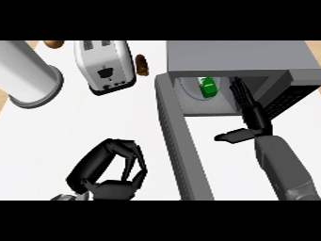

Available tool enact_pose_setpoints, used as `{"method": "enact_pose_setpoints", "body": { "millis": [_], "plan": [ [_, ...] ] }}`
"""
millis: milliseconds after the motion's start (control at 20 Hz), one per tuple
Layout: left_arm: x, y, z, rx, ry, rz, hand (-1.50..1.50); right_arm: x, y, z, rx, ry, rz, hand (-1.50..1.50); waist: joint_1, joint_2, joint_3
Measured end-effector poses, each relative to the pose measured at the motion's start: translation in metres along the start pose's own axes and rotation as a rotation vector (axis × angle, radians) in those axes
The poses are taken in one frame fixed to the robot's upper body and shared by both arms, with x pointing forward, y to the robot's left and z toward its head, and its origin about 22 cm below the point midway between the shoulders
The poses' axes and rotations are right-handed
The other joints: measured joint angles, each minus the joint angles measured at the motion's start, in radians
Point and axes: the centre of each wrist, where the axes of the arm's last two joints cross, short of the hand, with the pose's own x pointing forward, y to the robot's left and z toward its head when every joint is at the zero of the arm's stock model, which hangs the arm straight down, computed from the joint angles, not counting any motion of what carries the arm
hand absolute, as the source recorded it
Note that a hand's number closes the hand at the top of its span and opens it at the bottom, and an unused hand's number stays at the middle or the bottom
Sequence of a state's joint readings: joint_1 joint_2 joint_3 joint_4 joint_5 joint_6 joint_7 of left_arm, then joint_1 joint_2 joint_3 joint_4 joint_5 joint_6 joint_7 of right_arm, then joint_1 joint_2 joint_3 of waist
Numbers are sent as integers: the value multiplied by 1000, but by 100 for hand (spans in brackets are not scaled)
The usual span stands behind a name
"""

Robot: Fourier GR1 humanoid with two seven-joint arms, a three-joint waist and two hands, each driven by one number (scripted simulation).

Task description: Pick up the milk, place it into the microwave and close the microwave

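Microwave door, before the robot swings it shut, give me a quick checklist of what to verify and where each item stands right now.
1. Milk inside the microwave: ok, the green carton sits on the round plate in the cavity.
2. Milk released: ok, the right hand has straight fingers beside the carton, not curled round it.
3. Right hand out of the cavity: not ok, its fingertips reach into the opening.
4. Door position: not ok, it stands wide open, stretching toward the robot.
5. Left hand ready at the door: cannot tell; it is curled on the counter to the door's left, apart from it.
6. Toaster outside the door's swing: ok.
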State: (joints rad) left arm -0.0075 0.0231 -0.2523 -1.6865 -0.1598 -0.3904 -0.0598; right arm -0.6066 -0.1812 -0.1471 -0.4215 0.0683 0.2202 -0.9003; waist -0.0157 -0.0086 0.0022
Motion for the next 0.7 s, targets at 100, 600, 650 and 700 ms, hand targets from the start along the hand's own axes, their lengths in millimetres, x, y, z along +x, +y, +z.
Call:
{"method": "enact_pose_setpoints", "body": {
  "millis": [100, 600, 650, 700],
  "plan": [
    [-6, -10, -8, -47, 23, -5, 150, 2, -6, 7, 0, -6, 4, -150, -4, 0, 1],
    [-35, -66, -33, -200, 60, 20, 150, 27, -38, 54, -10, -29, 5, -150, -28, 1, 1],
    [-35, -74, -36, -217, 59, 9, 150, 32, -44, 58, -15, -31, 10, -150, -29, 1, 1],
    [-37, -82, -39, -230, 63, -3, 150, 37, -50, 61, -23, -40, 13, -150, -33, 2, 0]
  ]
}}
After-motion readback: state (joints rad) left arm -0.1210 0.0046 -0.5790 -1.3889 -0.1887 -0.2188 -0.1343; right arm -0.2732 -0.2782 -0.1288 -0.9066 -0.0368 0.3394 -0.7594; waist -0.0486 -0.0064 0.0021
